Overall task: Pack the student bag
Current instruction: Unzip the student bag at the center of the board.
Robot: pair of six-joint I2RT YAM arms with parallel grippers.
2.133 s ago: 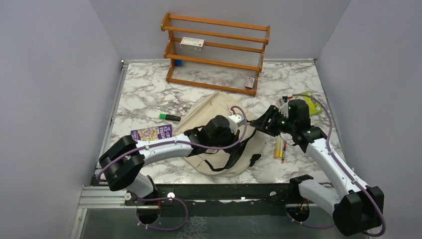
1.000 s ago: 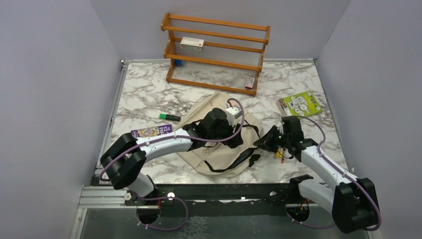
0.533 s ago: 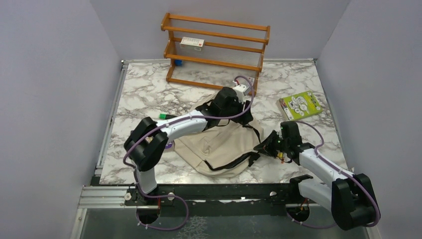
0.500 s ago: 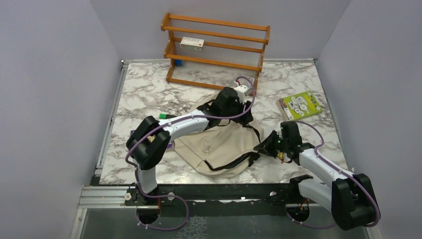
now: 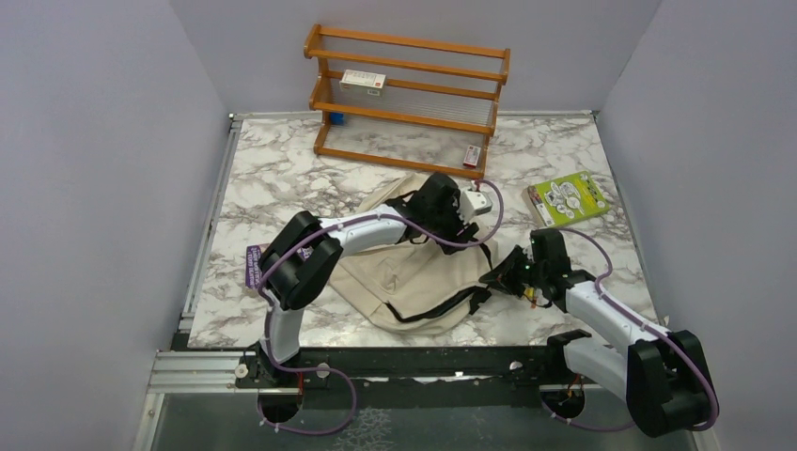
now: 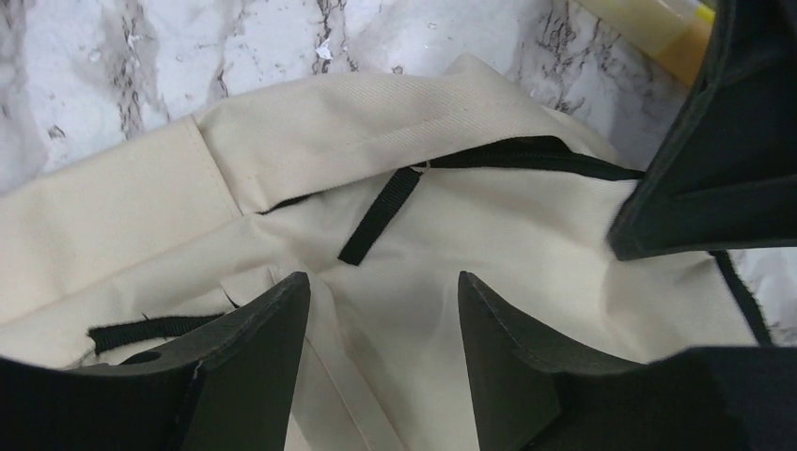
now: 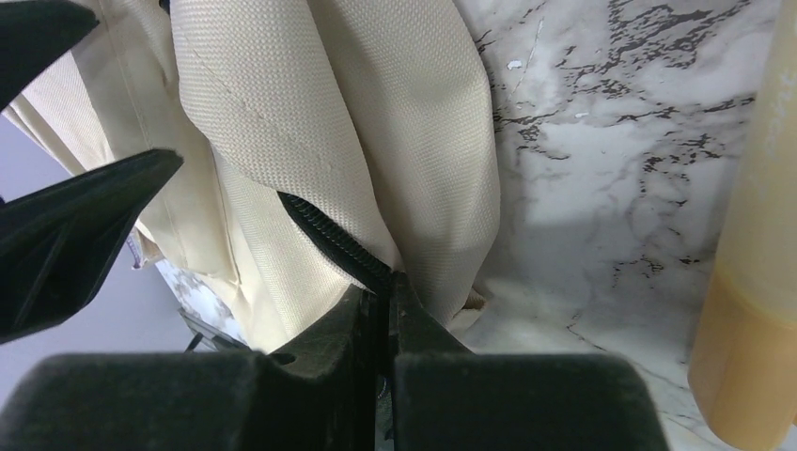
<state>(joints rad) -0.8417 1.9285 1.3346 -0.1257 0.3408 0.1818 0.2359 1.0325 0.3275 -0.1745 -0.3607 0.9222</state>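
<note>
The student bag (image 5: 404, 277) lies flat mid-table, beige with black straps. My left gripper (image 5: 458, 228) hovers over its far right corner. In the left wrist view that gripper (image 6: 382, 284) is open, its fingers (image 6: 273, 348) astride bare beige fabric (image 6: 310, 122) just below a short black strap loop (image 6: 381, 214), and nothing is pinched. My right gripper (image 5: 495, 274) sits at the bag's right edge. The right wrist view shows it (image 7: 387, 287) shut on the black zipper edge (image 7: 329, 235) of the bag, with folded fabric (image 7: 376, 122) rising above the jaws.
A wooden rack (image 5: 406, 99) at the back holds a white box (image 5: 363, 81) and a small red box (image 5: 472, 155). A green package (image 5: 568, 197) lies at right. Yellow tubes (image 5: 526, 289) lie under the right arm. A purple book (image 5: 254, 265) pokes out at left.
My left arm moved from the bag's middle to its far right corner, close to the right gripper. The right gripper came down and closed on the bag's edge.
</note>
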